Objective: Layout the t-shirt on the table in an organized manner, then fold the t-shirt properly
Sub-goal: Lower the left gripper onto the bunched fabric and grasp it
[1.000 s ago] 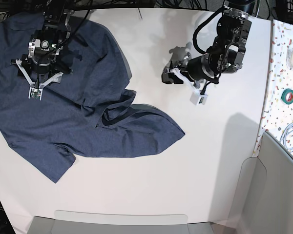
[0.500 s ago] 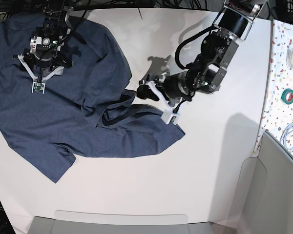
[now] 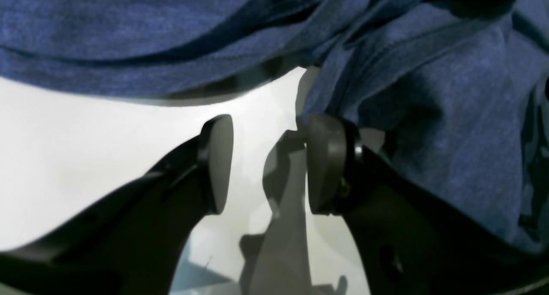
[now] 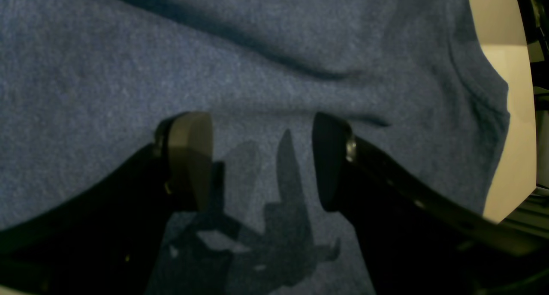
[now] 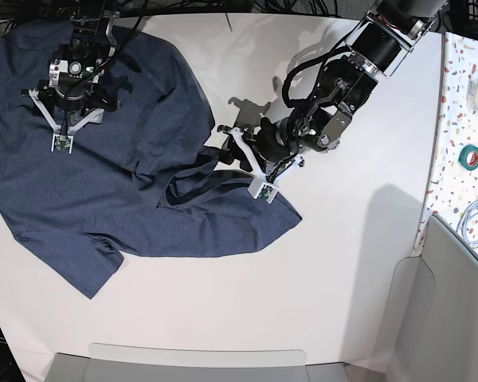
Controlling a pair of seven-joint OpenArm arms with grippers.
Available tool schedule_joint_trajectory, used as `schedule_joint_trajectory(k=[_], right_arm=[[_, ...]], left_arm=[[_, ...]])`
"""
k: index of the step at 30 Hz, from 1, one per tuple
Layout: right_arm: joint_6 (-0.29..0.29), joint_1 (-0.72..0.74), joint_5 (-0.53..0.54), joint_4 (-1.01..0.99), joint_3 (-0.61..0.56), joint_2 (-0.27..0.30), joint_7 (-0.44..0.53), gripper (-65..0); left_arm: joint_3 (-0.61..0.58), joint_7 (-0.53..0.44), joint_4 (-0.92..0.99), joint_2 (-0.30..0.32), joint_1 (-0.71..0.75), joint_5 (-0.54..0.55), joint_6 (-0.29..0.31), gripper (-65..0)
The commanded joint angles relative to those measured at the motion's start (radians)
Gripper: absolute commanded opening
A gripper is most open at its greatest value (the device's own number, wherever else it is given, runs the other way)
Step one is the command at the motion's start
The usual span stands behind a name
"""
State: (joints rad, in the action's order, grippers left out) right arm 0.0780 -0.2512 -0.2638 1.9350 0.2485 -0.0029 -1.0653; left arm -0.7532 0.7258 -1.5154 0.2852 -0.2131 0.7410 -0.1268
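1. While the layout stage is unfinished, the large smooth white tabletop with a curved edge (image 5: 334, 263) is the biggest item and carries everything; its part right of the shirt is bare.
2. Dark navy-blue heathered short-sleeved cloth t-shirt (image 5: 88, 183): lies on the tabletop's left half, reaching the far-left corner. Its upper body looks roughly flat, but the right-hand portion is folded back on itself in a rumpled flap with raised creases. No lettering shows, so I cannot tell which face is up.
3. Left arm's black two-fingered gripper (image 5: 237, 155): held well above the shirt's right edge, beside the bunched fold. In the left wrist view the jaws are spread with bare tabletop between them; one pad (image 3: 326, 162) only overlaps the cloth's edge in view, well above it, nothing is pinched.
4. Right arm's black two-fingered gripper (image 5: 62, 119): over the shirt's upper-left area, near the far-left corner. In the right wrist view the jaws are spread above flat cloth, gripping nothing; whether the pads touch it I cannot tell.
5. Progress, by judgement: early. The shirt is on the tabletop but not spread; the doubled-over flap must still be pulled out and smoothed. No proper fold is begun, so all folding remains.
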Motion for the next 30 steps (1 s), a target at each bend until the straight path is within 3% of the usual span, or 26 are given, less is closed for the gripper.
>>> schedule_joint_trajectory(k=[1,8,12,20,25,30], right_arm=[[-0.002,0.010,-0.010,0.017,0.001,0.007,0.017,-28.9],[-0.002,0.010,-0.010,0.017,0.001,0.008,0.017,-28.9],[-0.002,0.010,-0.010,0.017,0.001,0.008,0.017,-28.9],[-0.002,0.010,-0.009,0.016,0.001,0.005,0.017,-28.9],[-0.002,0.003,-0.005,0.016,-0.001,0.004,0.017,-28.9],[-0.002,0.002,-0.004,0.016,-0.001,0.002,0.017,-28.9]], left_arm=[[-0.001,0.008,-0.009,-0.001,-0.010,-0.008,-0.003,-37.1],[-0.002,0.013,-0.061,0.007,-0.009,-0.002,-0.003,-37.1],[-0.002,0.015,-0.123,0.047,-0.006,0.001,-0.003,-37.0],[-0.001,0.085,-0.218,0.058,0.033,0.001,0.000,-37.0],[0.001,0.082,-0.210,0.027,0.040,-0.007,0.091,-37.0],[0.001,0.076,-0.199,0.006,0.031,-0.008,0.098,-37.0]])
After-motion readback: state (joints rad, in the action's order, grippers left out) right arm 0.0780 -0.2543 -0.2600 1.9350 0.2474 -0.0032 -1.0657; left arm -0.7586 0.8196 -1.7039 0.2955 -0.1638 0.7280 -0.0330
